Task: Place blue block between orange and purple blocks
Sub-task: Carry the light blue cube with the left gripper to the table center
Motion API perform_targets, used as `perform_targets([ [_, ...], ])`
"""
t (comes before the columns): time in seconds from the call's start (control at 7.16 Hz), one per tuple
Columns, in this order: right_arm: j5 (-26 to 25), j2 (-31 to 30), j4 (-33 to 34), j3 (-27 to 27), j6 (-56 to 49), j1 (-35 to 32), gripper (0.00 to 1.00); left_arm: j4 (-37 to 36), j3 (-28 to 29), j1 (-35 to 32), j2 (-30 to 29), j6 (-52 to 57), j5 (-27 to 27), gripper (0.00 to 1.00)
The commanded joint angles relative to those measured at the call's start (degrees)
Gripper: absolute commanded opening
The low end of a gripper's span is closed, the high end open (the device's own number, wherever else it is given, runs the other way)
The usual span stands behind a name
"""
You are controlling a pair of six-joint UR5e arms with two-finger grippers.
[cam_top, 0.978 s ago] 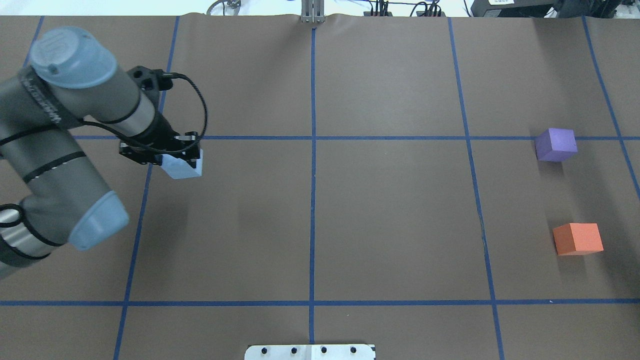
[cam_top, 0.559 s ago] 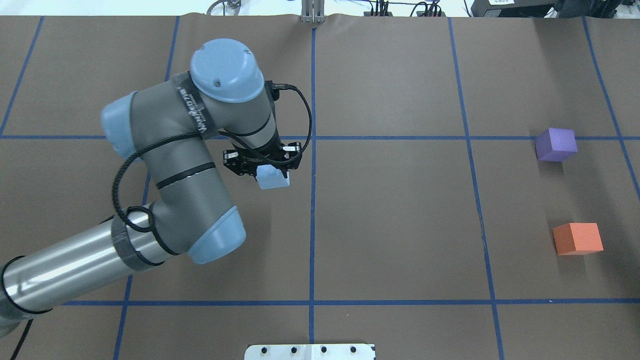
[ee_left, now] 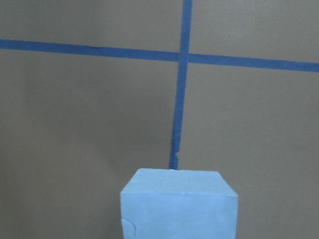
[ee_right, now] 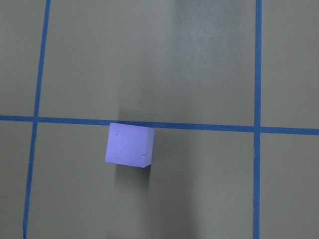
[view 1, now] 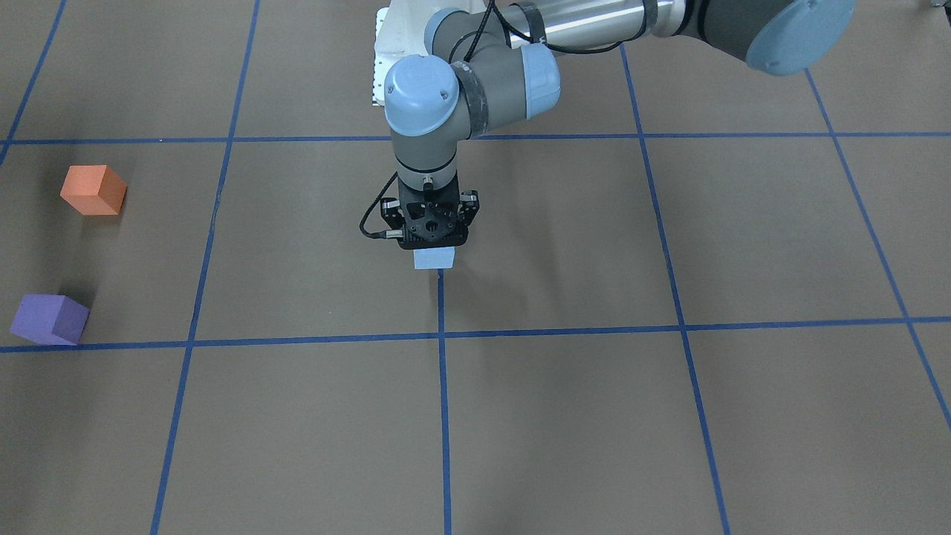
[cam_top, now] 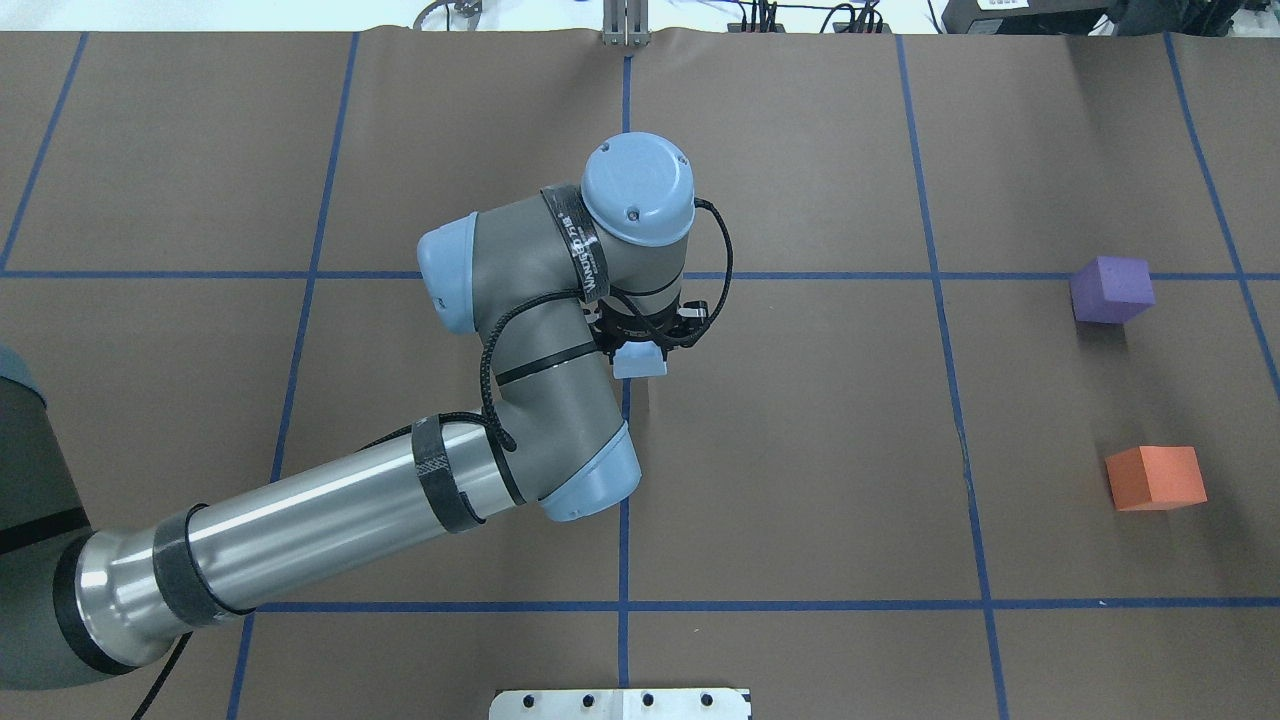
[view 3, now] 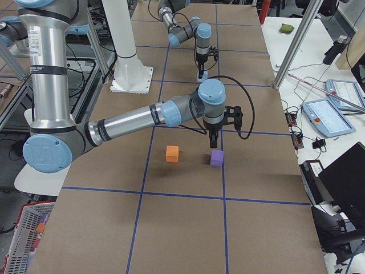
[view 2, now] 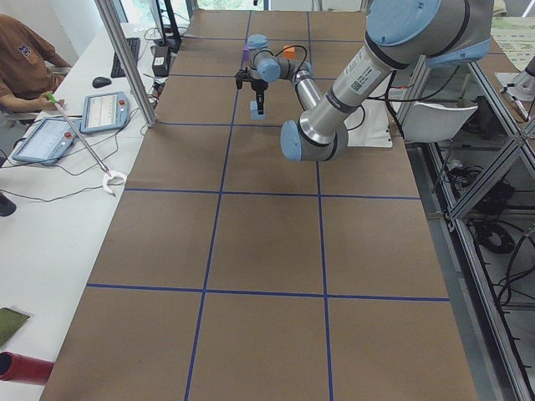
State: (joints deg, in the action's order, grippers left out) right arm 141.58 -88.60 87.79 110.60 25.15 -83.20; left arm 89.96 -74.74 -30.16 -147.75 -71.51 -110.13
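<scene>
My left gripper [cam_top: 645,345] is shut on the light blue block [cam_top: 640,362] and holds it above the table's centre tape line; it also shows in the front view [view 1: 434,258] and fills the bottom of the left wrist view [ee_left: 178,204]. The purple block [cam_top: 1111,289] and the orange block [cam_top: 1155,478] sit far right on the table, apart, with a gap between them. My right gripper [view 3: 213,142] shows only in the exterior right view, hovering above the purple block [view 3: 217,158]; I cannot tell whether it is open. The right wrist view looks down on the purple block [ee_right: 129,145].
Blue tape lines [cam_top: 625,480] divide the brown table into squares. The white robot base plate [cam_top: 620,704] lies at the near edge. A metal post [cam_top: 625,25] stands at the far edge. Tablets and an operator [view 2: 25,58] are beside the table.
My left arm has swung to the right with the blue block in its grip, from the table's left part to the centre line. The purple and orange blocks have not moved.
</scene>
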Motion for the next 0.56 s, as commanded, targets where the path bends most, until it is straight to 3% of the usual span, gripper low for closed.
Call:
perform_targets([
  [0.0, 0.18, 5.51, 12.04, 8.18, 6.14, 2.59, 1.00, 3.82, 4.24, 0.63, -0.08, 0.06, 0.62, 0.00],
  [0.28, -0.60, 17.44, 31.57, 13.57, 6.49, 4.43, 1.00, 3.82, 4.42, 0.63, 0.27, 0.58, 0.62, 0.00],
  [0.42, -0.87, 21.41, 35.04, 13.76, 8.49, 5.93, 1.00, 3.82, 4.42, 0.55, 0.27, 0.59, 0.53, 0.62],
])
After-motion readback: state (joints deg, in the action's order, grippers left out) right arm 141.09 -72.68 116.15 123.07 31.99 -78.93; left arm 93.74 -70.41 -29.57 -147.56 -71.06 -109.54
